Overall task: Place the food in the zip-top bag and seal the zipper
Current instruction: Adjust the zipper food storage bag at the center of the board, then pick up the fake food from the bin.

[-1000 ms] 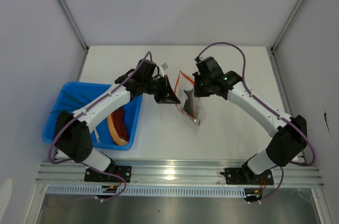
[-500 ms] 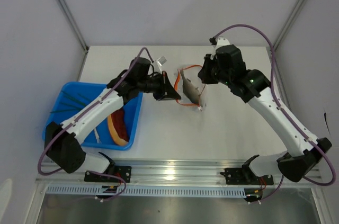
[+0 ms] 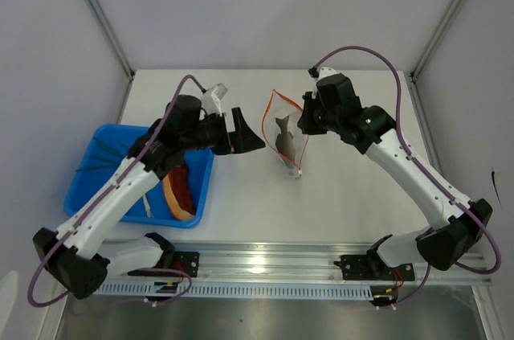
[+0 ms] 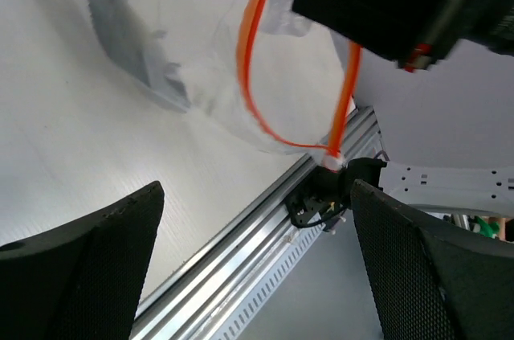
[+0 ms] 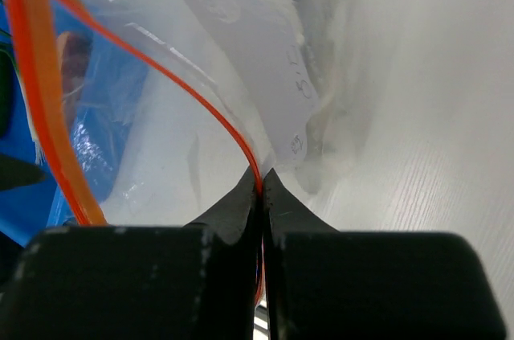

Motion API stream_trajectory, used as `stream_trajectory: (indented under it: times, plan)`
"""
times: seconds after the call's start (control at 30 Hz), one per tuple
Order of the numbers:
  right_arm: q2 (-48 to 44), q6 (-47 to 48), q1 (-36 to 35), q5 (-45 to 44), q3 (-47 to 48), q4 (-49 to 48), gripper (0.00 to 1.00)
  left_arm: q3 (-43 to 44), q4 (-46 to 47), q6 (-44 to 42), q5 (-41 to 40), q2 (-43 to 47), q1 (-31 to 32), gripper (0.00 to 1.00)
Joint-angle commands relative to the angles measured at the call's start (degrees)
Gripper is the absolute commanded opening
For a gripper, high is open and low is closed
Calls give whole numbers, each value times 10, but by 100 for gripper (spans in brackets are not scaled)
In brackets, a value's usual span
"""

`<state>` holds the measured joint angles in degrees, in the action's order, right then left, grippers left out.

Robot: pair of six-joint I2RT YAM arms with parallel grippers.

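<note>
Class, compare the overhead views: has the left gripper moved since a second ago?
Yes. The left gripper has opened and drawn back from the zip-top bag toward the blue tray, which has stayed put.

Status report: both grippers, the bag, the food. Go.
Left gripper open, clear of bag. Right gripper shut on zip-top bag rim, mouth open. Food unbagged in blue tray. Nothing blocking.
</note>
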<state>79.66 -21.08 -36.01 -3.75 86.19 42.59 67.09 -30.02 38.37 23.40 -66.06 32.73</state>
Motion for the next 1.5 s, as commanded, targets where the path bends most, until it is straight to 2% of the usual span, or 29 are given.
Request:
stream_trajectory:
  times: [0.0,0.1,0.17,0.23,0.4,0.5,0.6,0.8,0.87,1.0,1.1,1.2,1.33,1.47]
  plan:
    - [-14,-2,1,10,-12,-19,0,5,-15,-40,-50,62,-6,99]
    - [-14,-5,-5,8,-23,-23,0,15,-50,-40,-101,102,-12,99]
    - [-16,-5,-8,6,-27,-24,0,12,-103,-21,-172,114,-28,99]
    - [-17,-5,-10,4,-28,-27,0,2,-126,-15,-200,124,-65,99]
    - [-21,1,-11,1,-30,-23,0,-70,-156,-7,-169,125,-180,97]
    - [-24,3,-10,1,-35,-22,0,-86,-172,-10,-185,111,-237,96]
    - [-28,3,-10,3,-38,-22,0,-93,-184,-4,-192,76,-281,96]
    - [-35,3,-10,9,-46,-26,0,-131,-160,-8,-135,-2,-387,97]
    - [-38,2,-9,10,-52,-30,0,-146,-148,-3,-130,-15,-397,97]
    - [-35,1,-10,22,-59,-40,0,-125,-154,5,-174,-64,-400,96]
    - [-31,-1,-12,29,-59,-42,0,-79,-189,2,-233,-104,-400,96]
    - [-33,-1,-14,30,-62,-48,0,-68,-187,1,-299,-121,-400,95]
    - [-31,-2,-17,30,-65,-52,0,-88,-150,-28,-352,-137,-400,96]
    - [-33,-3,-20,30,-68,-59,0,-109,-120,-47,-356,-147,-400,97]
